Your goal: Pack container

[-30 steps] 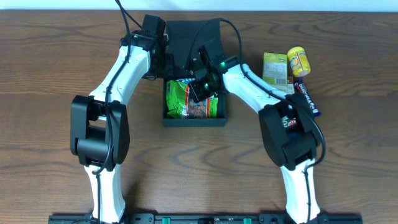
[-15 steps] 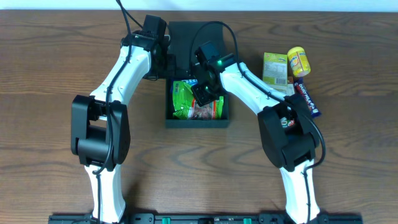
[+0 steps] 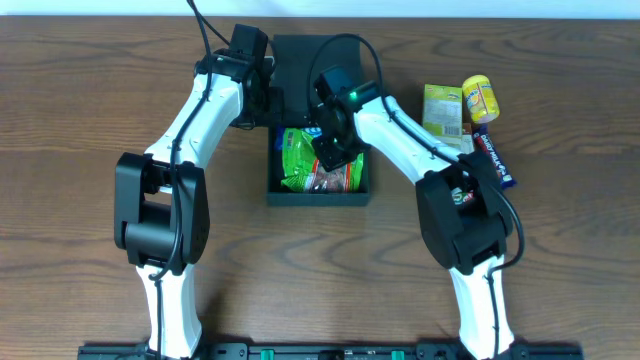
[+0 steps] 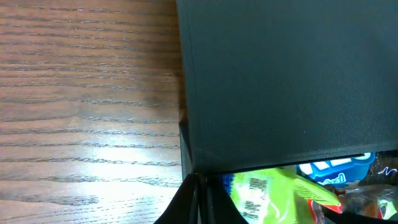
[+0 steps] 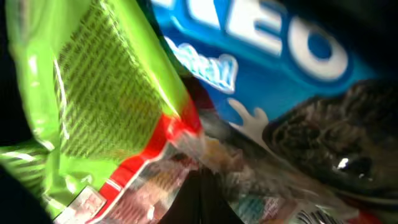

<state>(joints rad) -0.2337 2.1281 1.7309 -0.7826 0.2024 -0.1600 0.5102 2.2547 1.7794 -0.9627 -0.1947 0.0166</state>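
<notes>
Container (image 3: 318,197): open, lid flap (image 3: 300,60) behind.
Right gripper (image 3: 328,155): inside, atop green packet (image 3: 297,160); grip unreadable.
Left gripper (image 4: 196,186): nearer flap, at hinge corner; grip unreadable.

white "EO" – on blue packet (image 5: 292,74); other print unreadable

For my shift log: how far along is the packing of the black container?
Done: a green packet and a blue cookie packet lie inside the container. In hand: the right gripper is down among them; whether it holds anything is unclear. Left: a yellow-green packet, a yellow tub and a dark bar lie on the table; the lid is open.
</notes>
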